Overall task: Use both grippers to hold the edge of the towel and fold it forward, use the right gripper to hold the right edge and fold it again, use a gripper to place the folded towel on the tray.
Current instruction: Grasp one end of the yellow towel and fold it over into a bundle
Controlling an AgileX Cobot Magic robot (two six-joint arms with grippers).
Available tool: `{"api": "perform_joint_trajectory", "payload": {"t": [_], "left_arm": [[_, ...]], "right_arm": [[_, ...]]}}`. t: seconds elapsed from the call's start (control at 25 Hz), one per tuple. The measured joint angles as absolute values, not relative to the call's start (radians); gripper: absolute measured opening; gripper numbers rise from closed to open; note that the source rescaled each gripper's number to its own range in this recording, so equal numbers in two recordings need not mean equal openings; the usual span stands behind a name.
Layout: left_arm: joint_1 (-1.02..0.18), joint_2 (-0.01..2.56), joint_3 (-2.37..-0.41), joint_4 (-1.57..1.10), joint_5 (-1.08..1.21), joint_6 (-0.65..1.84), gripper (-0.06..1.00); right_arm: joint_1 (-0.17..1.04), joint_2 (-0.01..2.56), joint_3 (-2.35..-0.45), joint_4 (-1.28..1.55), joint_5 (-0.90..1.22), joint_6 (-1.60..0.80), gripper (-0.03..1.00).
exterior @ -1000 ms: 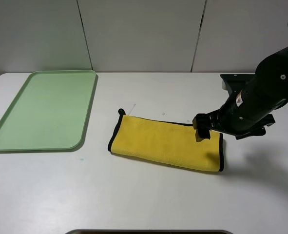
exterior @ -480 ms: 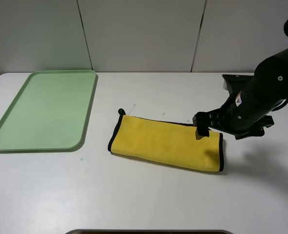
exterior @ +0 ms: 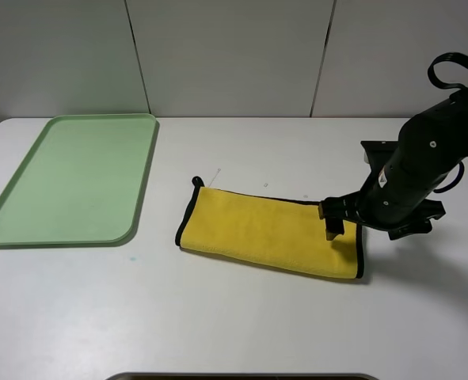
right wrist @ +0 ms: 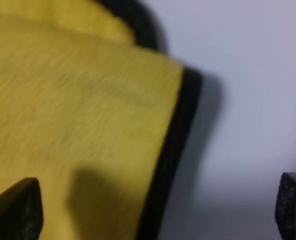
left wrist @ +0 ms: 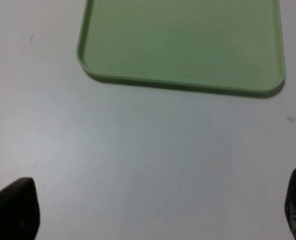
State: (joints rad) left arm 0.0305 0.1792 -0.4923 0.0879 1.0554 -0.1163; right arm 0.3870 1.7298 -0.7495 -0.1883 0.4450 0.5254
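Both grippers stand with their jaws wide apart and hold nothing. The plush bright-yellow towel lies on the white table as a long doubled strip. Its thin black fabric edge runs down its right end, and a small black corner loop sticks out at its far left corner.

The black jointed right gripper is at the towel's right end, near the far corner. In its wrist view one dark finger is over the yellow pile and the other is over bare table beyond the trim. The view is blurred, so it seems to hang just above the cloth rather than touch it.

The large pale mint-green plastic tray sits well to the left of the towel, apart from it. The left gripper is outside the high view. Its wrist view shows it over bare table near one rim of the tray, with no towel in sight.
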Motion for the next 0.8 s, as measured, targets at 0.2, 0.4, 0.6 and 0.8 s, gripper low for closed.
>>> {"api": "perform_joint_trajectory", "payload": {"t": [0.2,0.4,0.6,0.8], "left_arm": [[0.03,0.179,-0.492,0.088,1.055,-0.116,0.98],[0.03,0.179,-0.492,0.088,1.055,-0.116,0.98],[0.03,0.179,-0.492,0.088,1.055,-0.116,0.98],[0.03,0.179,-0.492,0.088,1.055,-0.116,0.98]], "right_arm": [[0.376,1.783,-0.751,-0.202,0.413,0.525,1.0],[0.376,1.843,-0.751,-0.203,0.367,0.525,1.0],[0.376,1.864,-0.753,-0.203,0.348,0.521,1.0],[0.376,1.877,-0.757,-0.196,0.33,0.514,0.91]]}}
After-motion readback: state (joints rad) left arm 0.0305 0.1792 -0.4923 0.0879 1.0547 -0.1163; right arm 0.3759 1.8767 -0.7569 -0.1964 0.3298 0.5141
